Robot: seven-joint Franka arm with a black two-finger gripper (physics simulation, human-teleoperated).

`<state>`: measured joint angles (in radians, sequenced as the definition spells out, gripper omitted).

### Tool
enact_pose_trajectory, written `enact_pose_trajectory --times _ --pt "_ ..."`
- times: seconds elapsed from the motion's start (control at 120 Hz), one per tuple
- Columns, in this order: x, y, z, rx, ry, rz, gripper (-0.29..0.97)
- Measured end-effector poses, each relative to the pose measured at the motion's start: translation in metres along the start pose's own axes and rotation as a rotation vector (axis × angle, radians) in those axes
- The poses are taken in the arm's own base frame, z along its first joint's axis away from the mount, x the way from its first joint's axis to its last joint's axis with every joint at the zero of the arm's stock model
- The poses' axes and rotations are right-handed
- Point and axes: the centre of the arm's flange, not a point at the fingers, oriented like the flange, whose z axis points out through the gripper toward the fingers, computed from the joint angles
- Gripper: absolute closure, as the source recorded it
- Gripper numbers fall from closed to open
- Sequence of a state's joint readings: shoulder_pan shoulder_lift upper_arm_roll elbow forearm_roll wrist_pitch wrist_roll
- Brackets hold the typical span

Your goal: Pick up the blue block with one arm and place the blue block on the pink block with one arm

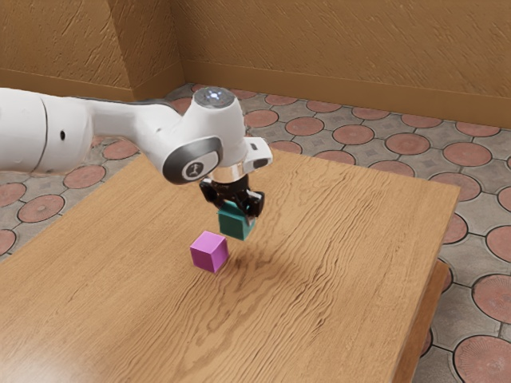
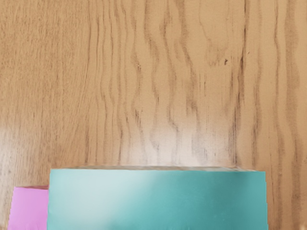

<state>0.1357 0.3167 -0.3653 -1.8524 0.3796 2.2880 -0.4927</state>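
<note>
A teal-blue block (image 1: 236,224) hangs above the wooden table, and my black gripper (image 1: 237,212) is shut on it from both sides. The pink block (image 1: 209,251) rests on the table just below and toward the exterior view's left of the held block. The two blocks stand apart, the held one higher. In the wrist view the blue block (image 2: 158,199) looms large right under my hand, and a corner of the pink block (image 2: 26,208) peeks out beside it.
The wooden table (image 1: 335,263) stretches wide toward the exterior view's right and front, with its edge at the right. A tiled floor and brown walls lie beyond it.
</note>
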Motion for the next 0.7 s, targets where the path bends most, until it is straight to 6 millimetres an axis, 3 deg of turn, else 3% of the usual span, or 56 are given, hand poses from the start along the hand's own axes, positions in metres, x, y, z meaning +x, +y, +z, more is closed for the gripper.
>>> enact_pose_trajectory --times 0.042,0.167,0.217,0.35,0.517,0.7 --pt "-0.009 -0.012 -0.005 0.017 -0.014 -0.018 0.31" --pt "-0.036 -0.064 0.012 0.041 -0.062 -0.093 0.31" --pt "-0.039 -0.076 0.015 0.039 -0.060 -0.108 0.30" --pt "-0.022 -0.079 0.019 0.010 -0.033 -0.095 0.31" --pt "-0.020 -0.078 0.029 -0.003 -0.033 -0.064 0.30" --pt "-0.019 -0.077 0.031 -0.012 -0.034 -0.026 0.14"
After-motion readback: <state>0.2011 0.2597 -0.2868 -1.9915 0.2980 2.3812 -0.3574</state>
